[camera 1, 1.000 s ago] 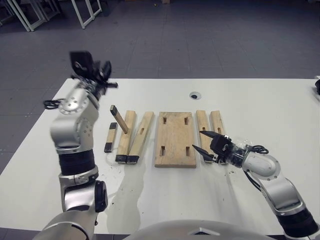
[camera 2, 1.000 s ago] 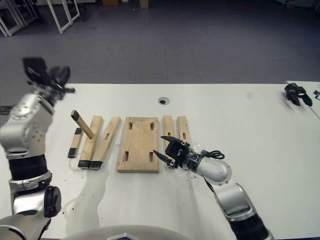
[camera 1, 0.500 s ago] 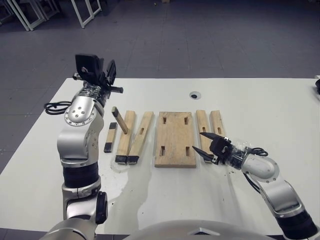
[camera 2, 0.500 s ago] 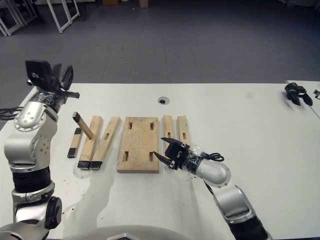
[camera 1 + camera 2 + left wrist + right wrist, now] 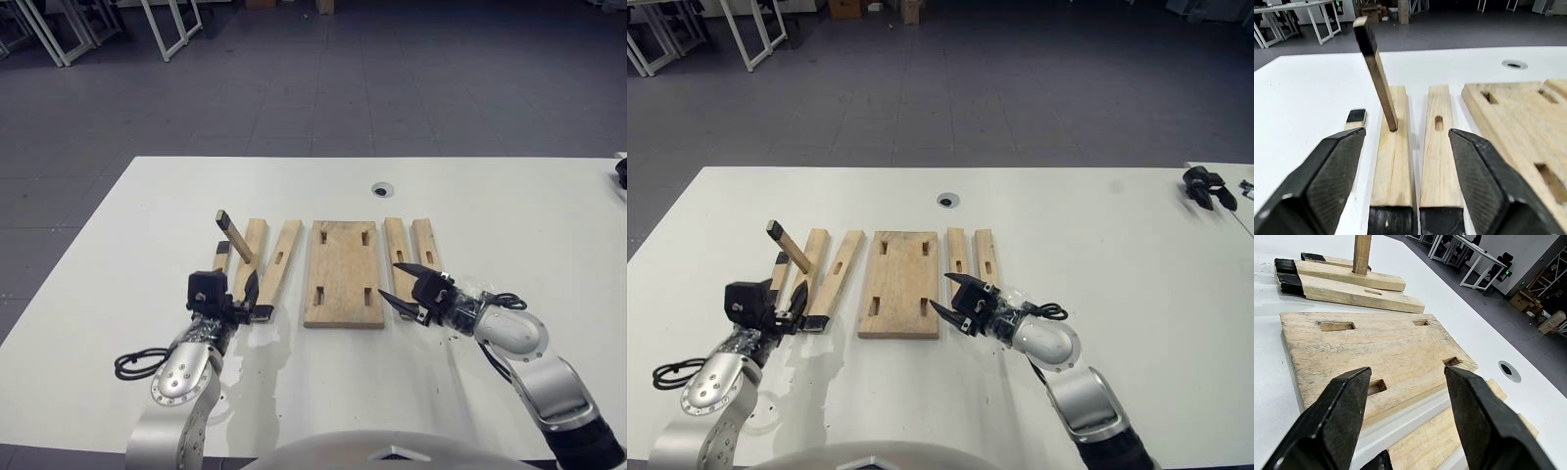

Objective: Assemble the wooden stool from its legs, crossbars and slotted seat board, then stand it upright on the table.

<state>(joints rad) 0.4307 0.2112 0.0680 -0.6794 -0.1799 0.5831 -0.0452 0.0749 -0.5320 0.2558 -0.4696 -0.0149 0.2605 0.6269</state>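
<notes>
White table [image 5: 509, 196] in a large room with a grey floor. Low over the table, the left gripper [image 5: 251, 302] is spread wide and empty, right at the near ends of the left pair of legs [image 5: 277, 262]. A crossbar [image 5: 235, 237] stands tilted in the outer leg's slot, and a second crossbar [image 5: 217, 262] lies flat just beside it. The right gripper [image 5: 391, 279], also wide and empty, is at the near right corner of the seat board [image 5: 342, 271], which lies flat mid-table, over the right pair of legs [image 5: 425, 242].

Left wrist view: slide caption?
Open left gripper faces two legs, a tilted crossbar plugged into one, seat board alongside.
</notes>
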